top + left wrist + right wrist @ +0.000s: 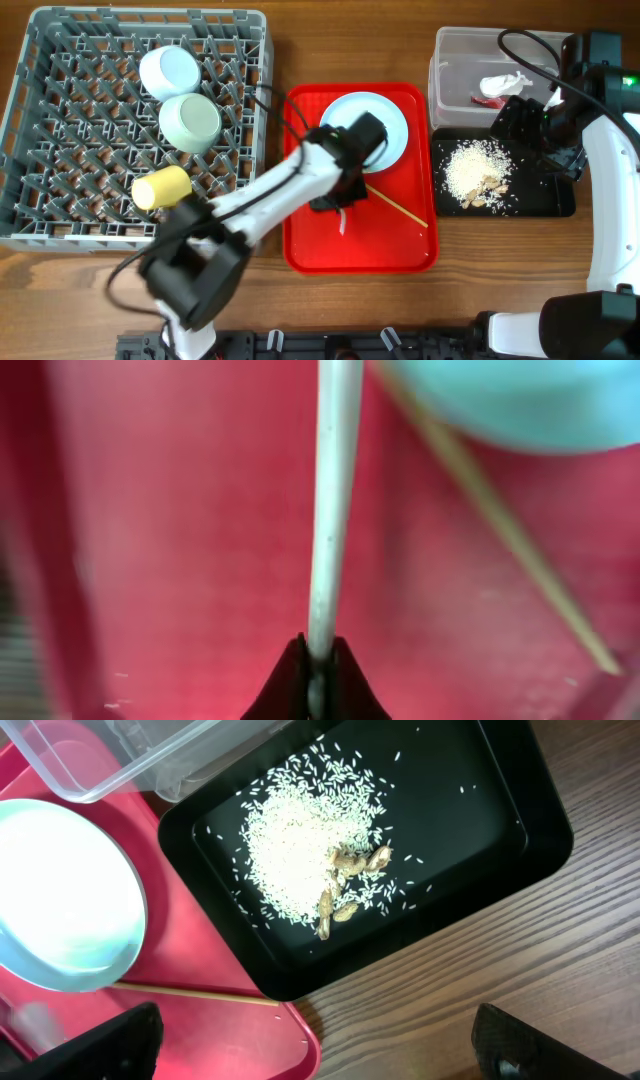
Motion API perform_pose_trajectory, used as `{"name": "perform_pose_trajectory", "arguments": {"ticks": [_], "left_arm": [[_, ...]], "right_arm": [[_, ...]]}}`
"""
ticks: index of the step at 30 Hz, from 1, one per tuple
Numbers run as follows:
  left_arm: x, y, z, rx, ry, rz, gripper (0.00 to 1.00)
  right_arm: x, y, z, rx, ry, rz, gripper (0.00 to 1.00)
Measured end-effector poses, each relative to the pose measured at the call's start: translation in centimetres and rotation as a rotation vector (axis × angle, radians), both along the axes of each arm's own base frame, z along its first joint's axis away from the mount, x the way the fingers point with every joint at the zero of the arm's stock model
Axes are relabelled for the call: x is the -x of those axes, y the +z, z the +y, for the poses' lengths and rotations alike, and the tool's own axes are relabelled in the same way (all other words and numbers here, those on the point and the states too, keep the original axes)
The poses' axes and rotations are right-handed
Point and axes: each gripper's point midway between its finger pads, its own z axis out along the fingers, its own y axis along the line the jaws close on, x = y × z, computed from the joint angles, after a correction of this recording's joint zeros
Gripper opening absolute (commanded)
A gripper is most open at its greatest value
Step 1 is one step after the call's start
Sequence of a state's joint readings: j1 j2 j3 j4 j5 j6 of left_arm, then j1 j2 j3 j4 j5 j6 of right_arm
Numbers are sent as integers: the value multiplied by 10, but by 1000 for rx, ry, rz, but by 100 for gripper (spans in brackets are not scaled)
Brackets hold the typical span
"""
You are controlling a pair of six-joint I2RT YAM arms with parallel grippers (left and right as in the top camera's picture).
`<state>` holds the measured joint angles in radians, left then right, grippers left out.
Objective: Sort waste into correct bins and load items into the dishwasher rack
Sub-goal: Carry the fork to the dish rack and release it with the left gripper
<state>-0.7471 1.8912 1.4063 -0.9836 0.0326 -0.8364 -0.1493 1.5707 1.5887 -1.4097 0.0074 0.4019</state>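
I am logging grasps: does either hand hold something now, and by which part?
The left hand pinches the white fork by its thin handle; the right hand is open and holds nothing.

Two bowls (170, 72) (190, 122), one cup (162, 187), one plate (392, 120) — one fork (335, 490).

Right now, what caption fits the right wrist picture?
Rice heaped in the black tray, beside the red tray holding a pale plate and one chopstick.

Overhead view: bright, even light from above, shadows soft; lower left arm (190, 265) smeared by motion blur. Left wrist view: very close range; white fork (335, 510) and chopstick (500, 530) out of focus. Right wrist view: sharp; rice (295, 850) crisp; pale sheen on plate (60, 900).
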Motion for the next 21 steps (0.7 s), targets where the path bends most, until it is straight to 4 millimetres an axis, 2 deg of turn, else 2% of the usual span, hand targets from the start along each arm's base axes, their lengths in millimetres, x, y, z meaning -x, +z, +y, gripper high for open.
{"name": "perform_pose_trajectory", "arguments": {"ticks": [4, 6, 10, 13, 15, 19, 21], "left_arm": [[-31, 45, 30, 43, -3, -134, 4], [-58, 71, 61, 60, 12, -227, 4], [-94, 102, 117, 40, 13, -363, 4], [-112, 108, 149, 6, -1, -414, 4], [-119, 109, 161, -11, -16, -435, 4], [-130, 107, 172, -35, -48, -458, 5], [-136, 95, 174, -51, -71, -443, 5]], "right_arm": [[0, 0, 0, 0, 0, 0, 100], [0, 0, 0, 0, 0, 0, 100], [0, 0, 0, 0, 0, 0, 100], [0, 0, 1, -6, 1, -1, 100], [0, 0, 1, -8, 1, -1, 99], [0, 0, 2, -15, 2, -2, 100], [0, 0, 2, -15, 2, -2, 100]]}}
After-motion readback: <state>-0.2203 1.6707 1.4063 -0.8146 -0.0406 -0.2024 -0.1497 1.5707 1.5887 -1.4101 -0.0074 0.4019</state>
